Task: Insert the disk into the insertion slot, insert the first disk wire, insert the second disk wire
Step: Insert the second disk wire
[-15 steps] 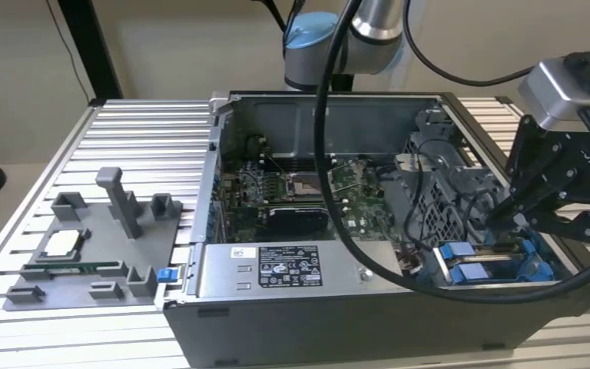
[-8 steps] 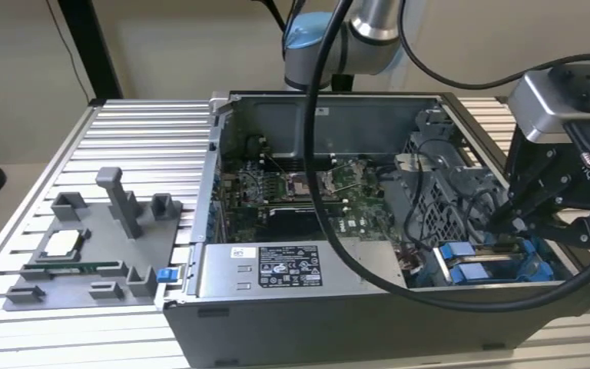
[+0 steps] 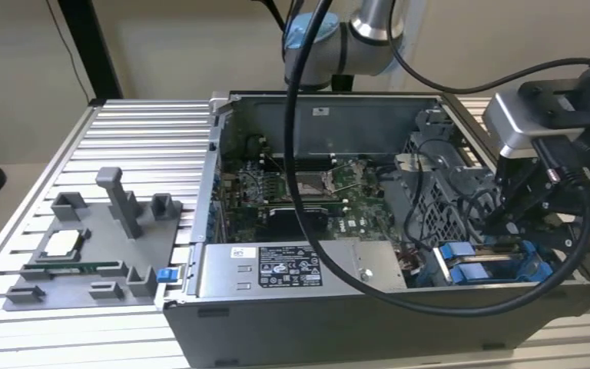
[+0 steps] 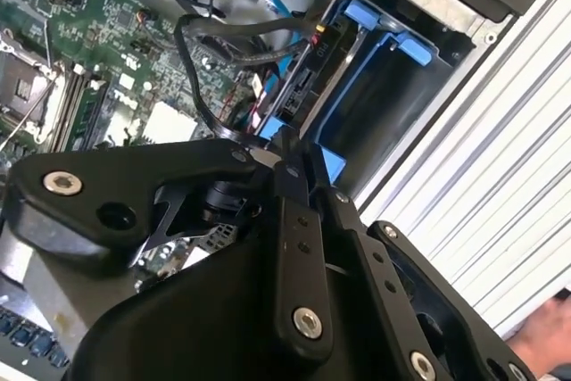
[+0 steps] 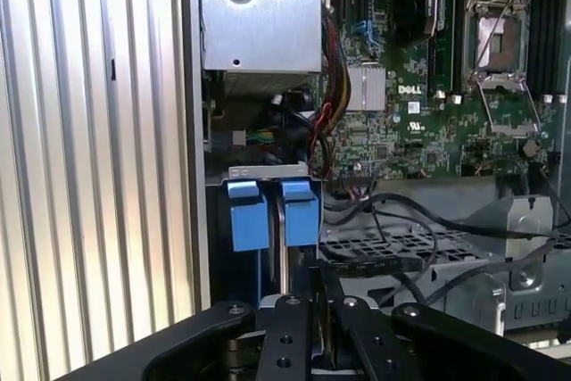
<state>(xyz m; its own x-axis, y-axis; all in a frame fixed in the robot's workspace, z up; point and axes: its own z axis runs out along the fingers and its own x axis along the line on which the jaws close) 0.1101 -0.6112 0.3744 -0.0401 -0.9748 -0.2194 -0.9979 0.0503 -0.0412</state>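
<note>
Both jaws stand shut together, gripping a black disk wire, just above the disk (image 5: 278,220) seated in the insertion slot (image 4: 397,86)

A plain beige wall (image 3: 172,46) (black post (image 3: 90,50) before it); ribbed aluminium table (image 3: 131,127).

this looks like a robotics lab or test workshop. an opened desktop computer case (image 3: 377,254) with its motherboard (image 3: 306,204) bared lies on a ribbed aluminium profile table (image 3: 141,131), beside a grey fixture tray (image 3: 90,254) that holds loose computer parts. an industrial robot arm (image 3: 346,38) trailing thick black cables (image 3: 300,154) reaches over the case, against a plain beige wall (image 3: 172,46).
</note>
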